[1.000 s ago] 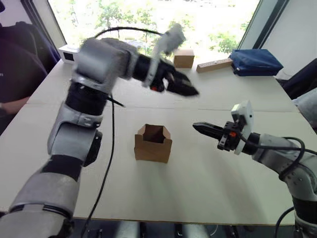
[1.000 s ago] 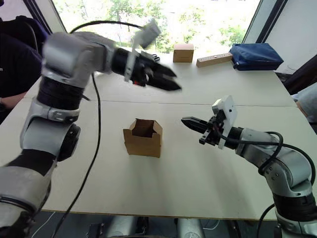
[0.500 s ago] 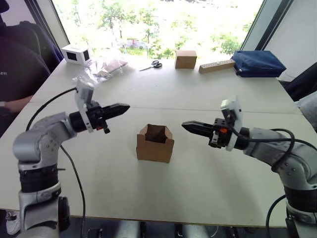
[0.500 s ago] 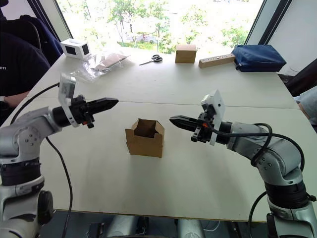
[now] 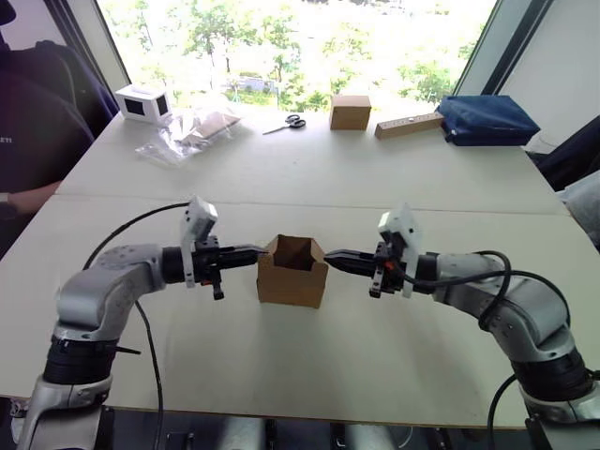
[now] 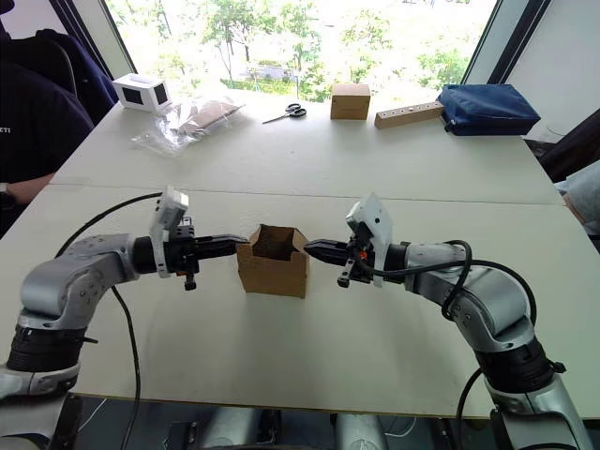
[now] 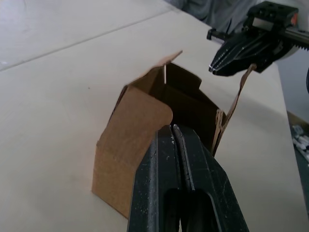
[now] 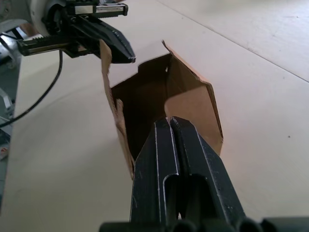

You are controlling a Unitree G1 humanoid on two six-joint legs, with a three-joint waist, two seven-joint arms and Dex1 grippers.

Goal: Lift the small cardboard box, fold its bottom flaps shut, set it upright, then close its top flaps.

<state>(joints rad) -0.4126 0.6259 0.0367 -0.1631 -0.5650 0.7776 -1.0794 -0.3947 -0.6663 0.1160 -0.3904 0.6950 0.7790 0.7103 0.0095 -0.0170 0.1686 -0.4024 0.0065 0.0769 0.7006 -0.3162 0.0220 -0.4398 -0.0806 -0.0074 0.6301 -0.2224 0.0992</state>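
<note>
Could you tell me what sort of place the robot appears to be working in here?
Probably an office or lab: a large white table by a big window onto trees, with scissors, a second box and a seated person.

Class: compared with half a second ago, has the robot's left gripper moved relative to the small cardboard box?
Yes. The left gripper has moved in toward the small cardboard box, closing the earlier gap; its shut fingertips now reach the box's left wall.

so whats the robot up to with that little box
The robot has its two grippers at opposite sides of the small cardboard box, which stands on the table with its top flaps up and open. The left gripper and right gripper, both shut, point at the box's upper walls. The box's bottom is already shut, so closing the top flaps comes next.
</note>
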